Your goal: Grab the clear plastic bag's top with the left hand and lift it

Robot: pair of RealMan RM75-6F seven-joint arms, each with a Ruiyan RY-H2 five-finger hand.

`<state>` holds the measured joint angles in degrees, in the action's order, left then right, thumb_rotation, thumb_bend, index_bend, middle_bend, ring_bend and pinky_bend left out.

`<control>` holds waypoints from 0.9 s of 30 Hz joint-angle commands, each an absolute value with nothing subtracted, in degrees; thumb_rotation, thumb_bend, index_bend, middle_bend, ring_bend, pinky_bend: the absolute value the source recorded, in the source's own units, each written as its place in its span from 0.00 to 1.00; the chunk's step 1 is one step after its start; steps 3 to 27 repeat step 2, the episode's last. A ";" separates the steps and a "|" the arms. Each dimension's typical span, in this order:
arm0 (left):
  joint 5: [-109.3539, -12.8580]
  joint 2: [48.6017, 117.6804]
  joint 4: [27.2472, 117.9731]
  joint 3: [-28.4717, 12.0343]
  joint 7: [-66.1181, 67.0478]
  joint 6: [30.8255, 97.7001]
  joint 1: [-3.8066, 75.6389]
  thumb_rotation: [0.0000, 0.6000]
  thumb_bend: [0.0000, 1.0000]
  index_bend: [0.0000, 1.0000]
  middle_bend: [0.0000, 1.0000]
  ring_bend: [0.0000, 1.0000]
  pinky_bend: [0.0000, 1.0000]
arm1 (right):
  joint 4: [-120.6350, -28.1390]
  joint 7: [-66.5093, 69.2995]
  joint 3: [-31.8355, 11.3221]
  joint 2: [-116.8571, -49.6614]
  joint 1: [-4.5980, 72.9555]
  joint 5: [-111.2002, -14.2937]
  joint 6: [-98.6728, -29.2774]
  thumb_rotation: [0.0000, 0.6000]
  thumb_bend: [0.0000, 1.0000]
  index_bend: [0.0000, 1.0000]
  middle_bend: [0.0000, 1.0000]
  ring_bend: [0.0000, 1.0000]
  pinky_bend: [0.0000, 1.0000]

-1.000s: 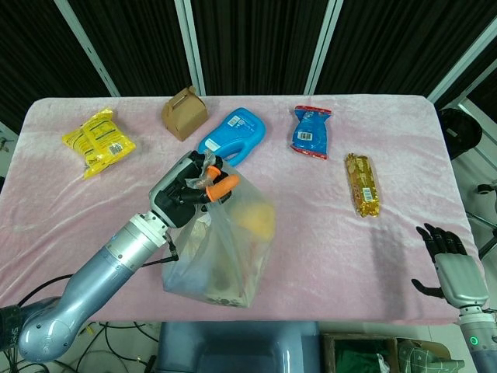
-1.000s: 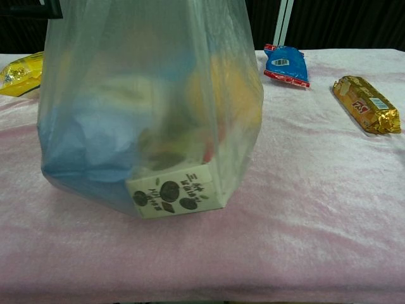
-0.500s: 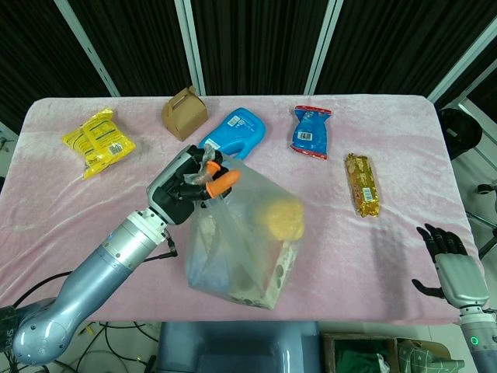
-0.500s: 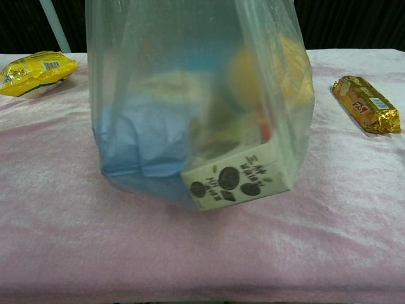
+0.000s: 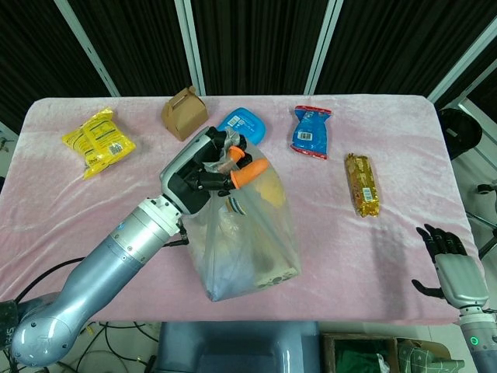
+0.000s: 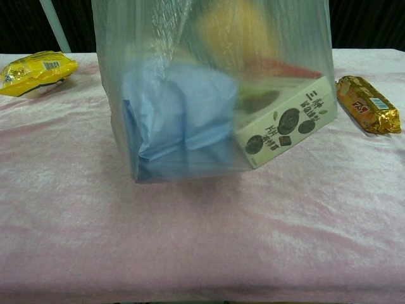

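Note:
The clear plastic bag [image 5: 248,241] hangs from my left hand [image 5: 210,171], which grips its gathered top above the table's middle. Inside I see a yellow item, a blue pack and a white carton with dark round prints. In the chest view the bag [image 6: 215,88] fills the centre, its bottom looking just off the pink cloth and the white carton [image 6: 285,130] tilted up to the right. My right hand [image 5: 450,268] waits open over the table's front right corner, holding nothing.
On the pink table [image 5: 388,233] lie a yellow snack bag [image 5: 97,140] at far left, a brown paper box [image 5: 184,113], a blue bottle [image 5: 242,126] partly behind my hand, a blue snack pack [image 5: 311,130] and a gold bar [image 5: 363,183] at right.
My left hand has risen and shifted right and away from me, carrying the bag. The bag swung, its contents tipping so the carton now sits at the right.

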<state>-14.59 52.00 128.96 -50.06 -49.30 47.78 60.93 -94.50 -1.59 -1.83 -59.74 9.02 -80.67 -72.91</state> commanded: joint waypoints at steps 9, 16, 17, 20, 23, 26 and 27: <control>-10.93 50.35 129.06 -51.15 -47.36 48.63 63.02 1.00 0.30 0.89 1.00 1.00 0.97 | -94.53 -1.51 -1.85 -59.69 9.02 -80.57 -72.85 1.00 0.15 0.00 0.00 0.00 0.03; -10.93 50.35 129.06 -51.15 -47.36 48.63 63.02 1.00 0.30 0.89 1.00 1.00 0.97 | -94.53 -1.51 -1.85 -59.69 9.02 -80.57 -72.85 1.00 0.15 0.00 0.00 0.00 0.03; -10.93 50.35 129.06 -51.15 -47.36 48.63 63.02 1.00 0.30 0.89 1.00 1.00 0.97 | -94.53 -1.51 -1.85 -59.69 9.02 -80.57 -72.85 1.00 0.15 0.00 0.00 0.00 0.03; -10.93 50.35 129.06 -51.15 -47.36 48.63 63.02 1.00 0.30 0.89 1.00 1.00 0.97 | -94.53 -1.51 -1.85 -59.69 9.02 -80.57 -72.85 1.00 0.15 0.00 0.00 0.00 0.03; -10.93 50.35 129.06 -51.15 -47.36 48.63 63.02 1.00 0.30 0.89 1.00 1.00 0.97 | -94.53 -1.51 -1.85 -59.69 9.02 -80.57 -72.85 1.00 0.15 0.00 0.00 0.00 0.03; -10.93 50.35 129.06 -51.15 -47.36 48.63 63.02 1.00 0.30 0.89 1.00 1.00 0.97 | -94.53 -1.51 -1.85 -59.69 9.02 -80.57 -72.85 1.00 0.15 0.00 0.00 0.00 0.03; -10.93 50.35 129.06 -51.15 -47.36 48.63 63.02 1.00 0.30 0.89 1.00 1.00 0.97 | -94.53 -1.51 -1.85 -59.69 9.02 -80.57 -72.85 1.00 0.15 0.00 0.00 0.00 0.03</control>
